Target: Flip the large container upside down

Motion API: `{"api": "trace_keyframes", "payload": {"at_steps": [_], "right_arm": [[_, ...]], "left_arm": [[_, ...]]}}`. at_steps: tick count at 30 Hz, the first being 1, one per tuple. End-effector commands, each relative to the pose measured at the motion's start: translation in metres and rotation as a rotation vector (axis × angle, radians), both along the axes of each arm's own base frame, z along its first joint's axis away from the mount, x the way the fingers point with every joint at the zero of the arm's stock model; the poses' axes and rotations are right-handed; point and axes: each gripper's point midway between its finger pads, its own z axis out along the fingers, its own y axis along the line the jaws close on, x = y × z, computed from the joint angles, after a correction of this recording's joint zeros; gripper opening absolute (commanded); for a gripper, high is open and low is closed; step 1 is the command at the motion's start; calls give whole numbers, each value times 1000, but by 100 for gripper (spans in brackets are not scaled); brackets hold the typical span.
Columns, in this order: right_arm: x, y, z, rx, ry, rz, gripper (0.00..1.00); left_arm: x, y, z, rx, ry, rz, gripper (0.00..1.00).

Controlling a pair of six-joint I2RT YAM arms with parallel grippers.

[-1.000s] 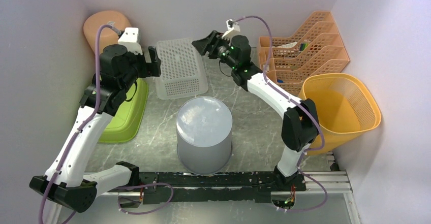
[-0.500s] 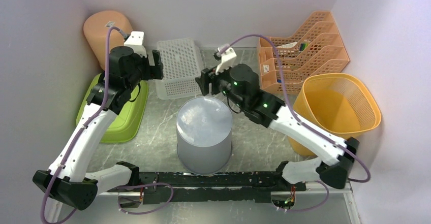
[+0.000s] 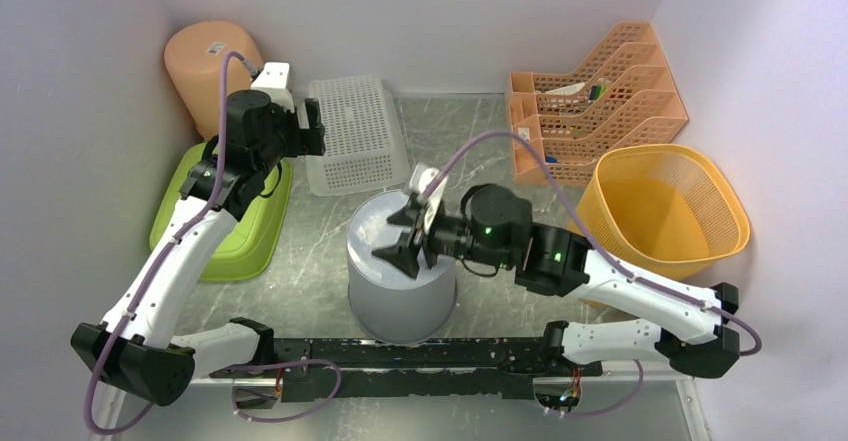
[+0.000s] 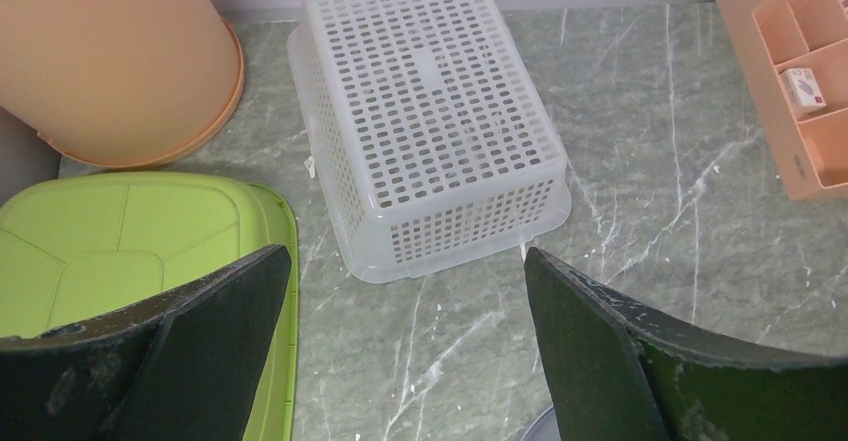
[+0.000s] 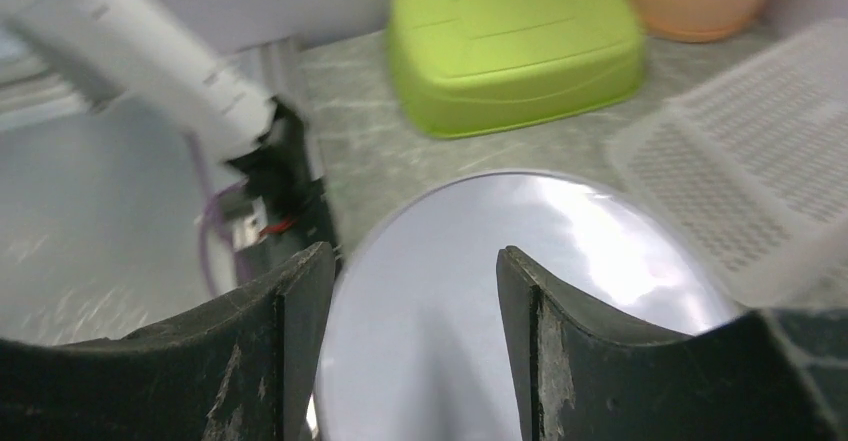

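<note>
Our right fingers (image 5: pixel 270 361) hover spread above the large container (image 3: pixel 400 306) — we should reach its wall near the table (image 3: pixel 310 261), press firmly, tip slowly; left fingers (image 4: pixel 200 351) gape, idle.

Grey container (image 3: pixel 400 301): my right gripper (image 3: pixel 398 233) covers part of its top; the right wrist view, all blurred, cuts it off at the bottom edge.
Green tub (image 3: pixel 250 233), left of the container: partly under my left arm.
File rack (image 3: pixel 600 111) contents, behind-right of the container: a small white box among them.
</note>
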Motion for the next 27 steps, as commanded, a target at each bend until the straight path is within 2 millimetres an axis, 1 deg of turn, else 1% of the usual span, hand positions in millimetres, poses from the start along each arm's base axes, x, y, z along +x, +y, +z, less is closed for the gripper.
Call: {"api": "trace_keyframes", "payload": {"at_steps": [1, 4, 6, 9, 11, 13, 16, 18, 21, 22, 27], "right_arm": [[-63, 21, -31, -96, 1, 244, 60], [-98, 37, -44, -141, -21, 342, 60], [-115, 45, -54, -175, -31, 384, 60], [-126, 54, -73, -241, -32, 404, 60], [-124, 59, -85, -281, -29, 381, 60], [-112, 63, -94, -304, -33, 298, 61], [-84, 63, -101, -306, -45, 115, 61], [-66, 60, -104, -279, -50, -12, 61], [-37, 48, -105, -239, -77, -204, 62], [-31, 45, -108, -239, -89, -245, 62], [11, 19, -131, -330, -181, -486, 73]], "left_arm": [[5, -3, -4, -8, -11, 11, 100], [7, -4, -9, -3, 1, 12, 100], [8, -3, -12, 3, 8, 17, 99], [9, -4, -14, 1, 11, 16, 100], [8, -3, -14, 1, 10, 16, 100], [7, -3, -15, 3, 12, 18, 99], [5, -1, -15, 7, 10, 20, 100], [3, 0, -15, 7, 8, 20, 99], [2, -1, -16, 4, 9, 17, 100], [2, -1, -17, 5, 11, 16, 100], [1, -2, -22, 0, 21, 10, 100]]}}
